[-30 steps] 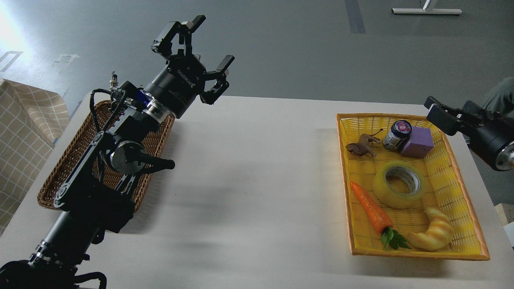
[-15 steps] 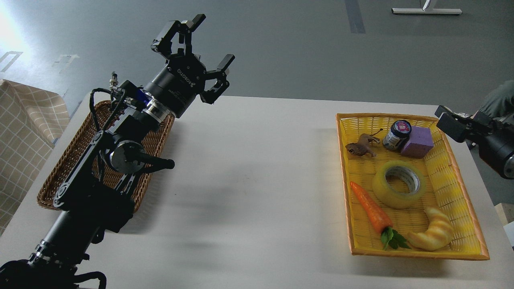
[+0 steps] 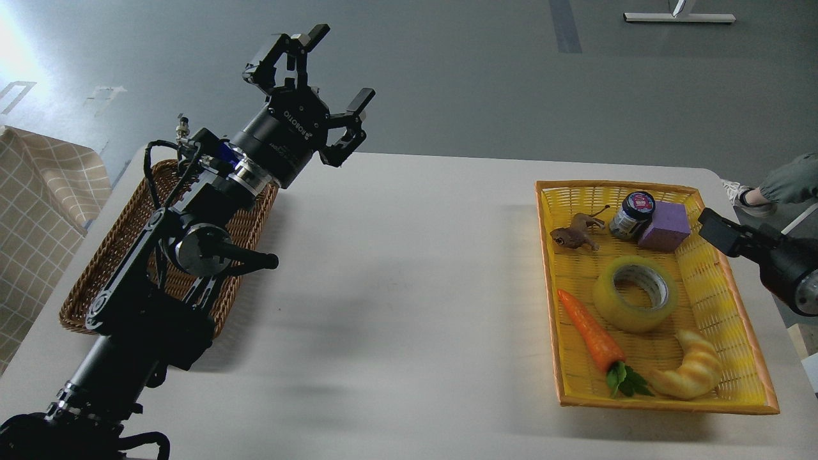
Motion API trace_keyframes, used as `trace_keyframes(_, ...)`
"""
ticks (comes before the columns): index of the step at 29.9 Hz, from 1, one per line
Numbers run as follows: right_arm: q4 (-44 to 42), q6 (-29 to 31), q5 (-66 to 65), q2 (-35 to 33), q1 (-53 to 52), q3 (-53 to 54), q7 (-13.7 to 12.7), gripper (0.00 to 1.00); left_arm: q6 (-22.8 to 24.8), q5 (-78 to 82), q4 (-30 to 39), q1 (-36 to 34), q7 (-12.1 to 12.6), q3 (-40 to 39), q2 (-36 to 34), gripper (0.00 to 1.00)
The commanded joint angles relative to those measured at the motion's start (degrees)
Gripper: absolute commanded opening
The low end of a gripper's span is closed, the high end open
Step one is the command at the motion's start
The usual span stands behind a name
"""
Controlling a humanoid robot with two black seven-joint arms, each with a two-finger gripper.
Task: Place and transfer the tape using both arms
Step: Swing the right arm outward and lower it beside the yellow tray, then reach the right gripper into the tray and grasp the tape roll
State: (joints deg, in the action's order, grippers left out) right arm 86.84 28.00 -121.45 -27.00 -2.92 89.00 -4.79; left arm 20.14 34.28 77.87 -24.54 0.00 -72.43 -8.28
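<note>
The tape [image 3: 623, 311], a translucent yellow roll with a grey-white core, lies flat in the middle of the yellow tray [image 3: 741, 300] at the right. My left gripper [image 3: 319, 70] is open and empty, raised above the table's far left, far from the tape. My right gripper [image 3: 721, 231] comes in at the right edge, just over the tray's right rim, up and to the right of the tape. Only its dark tip shows, so its fingers cannot be told apart.
The tray also holds a carrot [image 3: 591, 332], a croissant [image 3: 693, 374], a purple block [image 3: 666, 227], a small jar [image 3: 632, 215] and a brown toy animal [image 3: 575, 234]. A brown wicker basket [image 3: 102, 268] lies under my left arm. A checked cloth [image 3: 38, 211] is at the far left.
My right arm has moved down toward the tray's right rim. My left arm and the tape have not moved.
</note>
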Motion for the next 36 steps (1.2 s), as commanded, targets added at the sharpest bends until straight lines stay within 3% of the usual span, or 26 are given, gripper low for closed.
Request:
trace_keyframes(1,0.34,0.0,-0.01,1.6,1.42,-0.15,-0.04,0.96,-0.01,0.09,0.0,0.46,0.0,-0.08,0.46,0.98)
trace_keyframes(5,0.17,0.0,-0.01,1.86,1.6,-0.32,-0.04,0.91,-0.01,0.09,0.0,0.55,0.0,-0.08,1.78,0.98)
trace_keyframes(8,0.25,0.0,0.25,1.25,1.87,-1.02,0.04,0.96,-0.01,0.0,0.0,0.46,-0.09,-0.08,1.78,0.98)
trace_keyframes(19,-0.18,0.0,-0.19,-2.88,-0.07,-9.72,0.57,0.96,-0.01,0.09,0.0,0.37,-0.09,-0.08,1.78,0.98)
trace_keyframes(24,-0.62,0.0,-2.47,-3.06,-0.07,-9.81,0.57,0.94,-0.01,0.18,0.09,0.72,-0.09,-0.08,2.13,0.98)
trace_keyframes(29,-1.5,0.0,-3.55,-2.97,-0.07,-9.9,0.57,0.86,-0.01,0.09,0.09,0.72,-0.09,-0.08,1.96,0.98)
trace_keyframes(36,-2.47,0.0,-3.55,-3.06,-0.07,-12.63,0.57,0.85,-0.01,0.18,0.09,0.72,-0.09,-0.08,2.04,0.98)
